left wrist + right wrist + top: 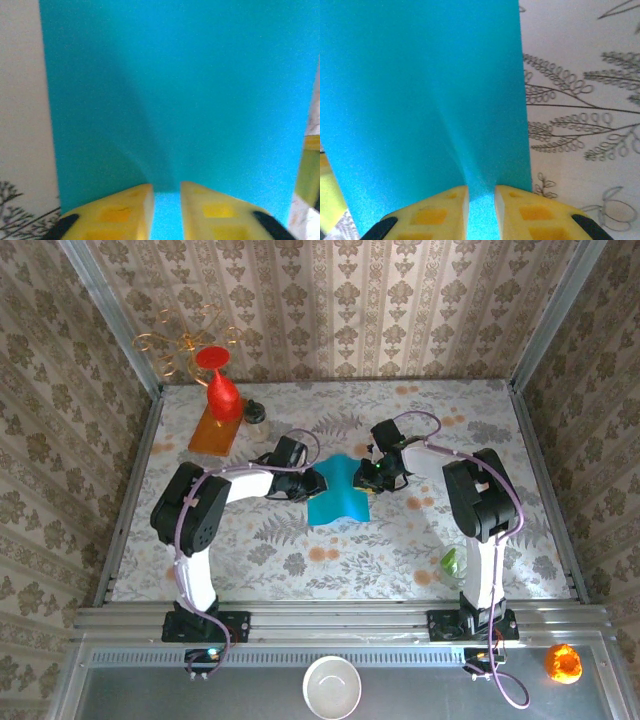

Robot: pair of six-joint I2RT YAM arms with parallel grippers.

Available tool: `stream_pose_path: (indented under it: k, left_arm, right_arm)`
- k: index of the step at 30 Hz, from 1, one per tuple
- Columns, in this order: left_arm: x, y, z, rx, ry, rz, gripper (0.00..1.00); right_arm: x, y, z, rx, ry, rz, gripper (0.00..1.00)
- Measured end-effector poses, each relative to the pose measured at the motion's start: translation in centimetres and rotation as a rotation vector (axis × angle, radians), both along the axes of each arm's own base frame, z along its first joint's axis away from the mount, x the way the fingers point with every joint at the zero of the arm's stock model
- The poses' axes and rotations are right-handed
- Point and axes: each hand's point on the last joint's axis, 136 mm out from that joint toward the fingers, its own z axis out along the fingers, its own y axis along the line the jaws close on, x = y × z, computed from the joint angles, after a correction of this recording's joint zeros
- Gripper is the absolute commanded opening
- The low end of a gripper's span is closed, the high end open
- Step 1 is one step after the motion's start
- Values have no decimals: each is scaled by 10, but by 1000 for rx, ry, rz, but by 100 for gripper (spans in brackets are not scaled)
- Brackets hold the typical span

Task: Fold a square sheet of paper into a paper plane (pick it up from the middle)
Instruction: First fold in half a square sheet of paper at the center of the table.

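We hold the square sheet of paper (338, 498) bowed over the centre of the table (430, 540) | left gripper (314, 483) pinches its 9 o'clock edge, right gripper (368, 478) its 3 o'clock edge | likely fold axis runs 12-to-6 between them, both arms equally near

The right gripper (481, 195) was closed on the right edge of the square sheet of paper (420, 90), its two yellow fingers (437, 212) pinching the teal paper between them. A soft ridge rose in the sheet from the pinch point. To the right of the sheet lay the bench (580, 100), pale with a grey leaf print. Beside the sheet's lower left corner a yellow-green sliver showed, too blurred to identify.
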Motion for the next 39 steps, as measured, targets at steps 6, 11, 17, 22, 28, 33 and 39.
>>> stream_pose_path:
  k: [6,11,17,22,28,33,39]
  left_arm:
    - [1,-3,13,-99,-45,54,62]
    - [3,-7,22,-157,-67,69,75]
    - [6,-9,29,-199,-86,76,82]
    - [5,-9,28,-198,-82,75,79]
    - [3,-6,23,-169,-69,77,64]
    - [-2,2,13,-118,-41,74,44]
    - [-6,9,10,-90,-28,63,34]
  right_arm:
    - [3,10,0,60,5,-3,25]
    - [5,14,0,83,6,-2,25]
    - [5,22,0,104,2,7,25]
    - [0,40,1,135,4,33,25]
    - [-9,61,2,176,19,70,25]
    - [-9,61,3,190,22,63,28]
    - [-16,27,23,186,-25,18,51]
